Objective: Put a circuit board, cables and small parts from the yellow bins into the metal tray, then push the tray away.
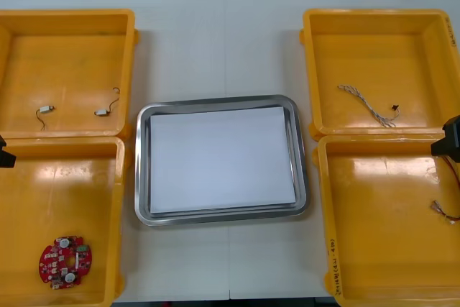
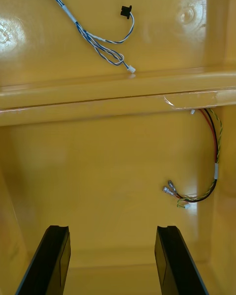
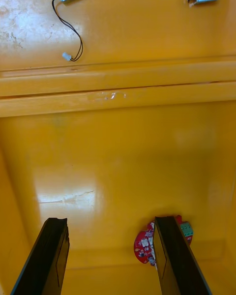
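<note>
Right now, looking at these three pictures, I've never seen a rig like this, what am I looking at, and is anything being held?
This is a two-armed robot at a light table. The wide picture looks down from above its arms; the two upright ones come from cameras on its wrists, with each gripper's black fingers rising at the bottom. Four yellow bins flank a metal tray, white inside. The left gripper hovers open over the near left bin, where a red circuit board lies; two small metal parts sit in the bin beyond. The right gripper is open over the near right bin, which holds a red and yellow cable; a blue and white cable lies in the far one. Nothing is held.
</note>
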Controlling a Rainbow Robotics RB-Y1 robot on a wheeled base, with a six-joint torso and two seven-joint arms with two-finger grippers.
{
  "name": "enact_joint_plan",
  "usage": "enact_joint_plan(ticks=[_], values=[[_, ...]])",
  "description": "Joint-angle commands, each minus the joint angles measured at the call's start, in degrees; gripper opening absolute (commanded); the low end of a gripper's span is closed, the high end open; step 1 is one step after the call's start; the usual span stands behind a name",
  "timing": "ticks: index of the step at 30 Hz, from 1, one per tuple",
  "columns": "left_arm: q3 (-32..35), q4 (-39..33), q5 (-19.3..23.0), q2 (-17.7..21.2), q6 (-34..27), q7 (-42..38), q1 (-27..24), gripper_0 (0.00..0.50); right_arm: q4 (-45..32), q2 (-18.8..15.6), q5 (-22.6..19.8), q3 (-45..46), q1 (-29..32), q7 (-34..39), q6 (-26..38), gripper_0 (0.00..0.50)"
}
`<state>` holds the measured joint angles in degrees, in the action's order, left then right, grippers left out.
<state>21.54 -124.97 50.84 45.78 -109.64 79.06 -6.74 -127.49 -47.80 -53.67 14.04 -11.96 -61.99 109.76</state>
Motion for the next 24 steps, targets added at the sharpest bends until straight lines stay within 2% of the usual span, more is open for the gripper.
enact_joint_plan(ticks=[1,24], values=[[1.75,-1.50,-0.48,-0.43,-0.36,4.61,0.94,0.500,-1.62,-1.68,0.50,1.78,0.62,-3.05,0.24,0.500],[1.75,-1.50,-0.48,-0.43,-0.36,4.61,0.94,0.500,-1.62,-1.68,0.50,1.78,0.62,-3.05,0.24,0.500]])
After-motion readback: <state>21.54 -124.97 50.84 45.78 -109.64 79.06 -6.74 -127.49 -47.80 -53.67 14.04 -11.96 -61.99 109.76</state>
